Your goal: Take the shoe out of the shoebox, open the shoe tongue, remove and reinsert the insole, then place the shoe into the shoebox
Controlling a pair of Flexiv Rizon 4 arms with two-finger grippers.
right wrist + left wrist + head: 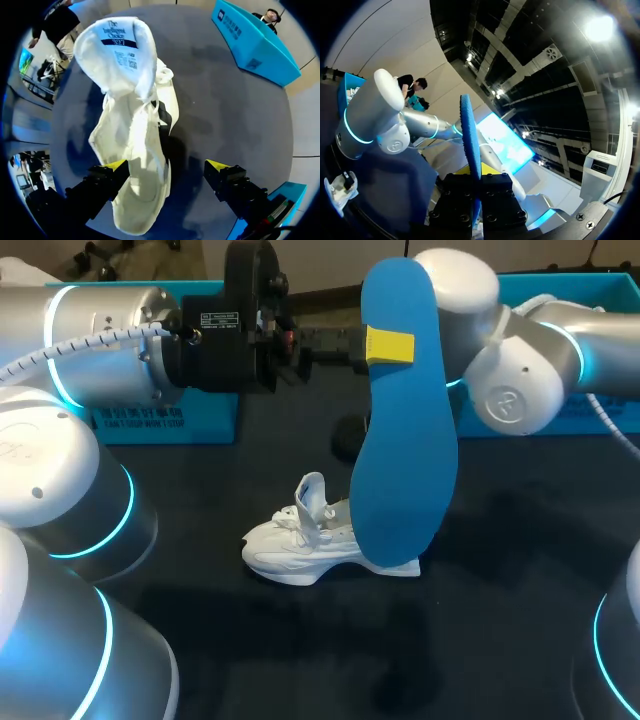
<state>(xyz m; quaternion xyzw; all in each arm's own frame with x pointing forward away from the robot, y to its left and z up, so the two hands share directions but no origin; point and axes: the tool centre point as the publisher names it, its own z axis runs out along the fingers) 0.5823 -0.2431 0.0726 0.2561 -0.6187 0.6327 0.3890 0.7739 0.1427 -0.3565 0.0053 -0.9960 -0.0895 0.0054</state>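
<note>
Left wrist view looks along the left gripper [479,196], whose two black fingers pinch the blue insole [470,135] edge-on, so it rises ahead of them like a thin blue blade. From the head view the insole hangs broad face to the camera, its long axis close to upright. One yellow fingertip [390,345] presses on its upper part, and its wider lower end reaches down in front of the white shoe [300,550]. The shoe stands on its sole on the dark table [500,640], toe toward the left arm's side and heel hidden behind the insole. Its tongue [312,495] is lifted, so the mouth is open. The right gripper [167,165] hangs over the shoe with fingers spread wide, holding nothing. One yellow tip sits against the shoe's side, the other is over bare table, and the shoe's length runs away ahead of the fingers. The shoe appears to lie below the held insole, so reinsertion likely turns on tipping the lower end into the open mouth along the shoe's length. The left arm carries the insole, and the right is nearer the shoe to steady it. A white label [117,35] with black print sits on the tongue's underside. The teal shoebox [165,420] at the table's back carries dark print, partly readable.
</note>
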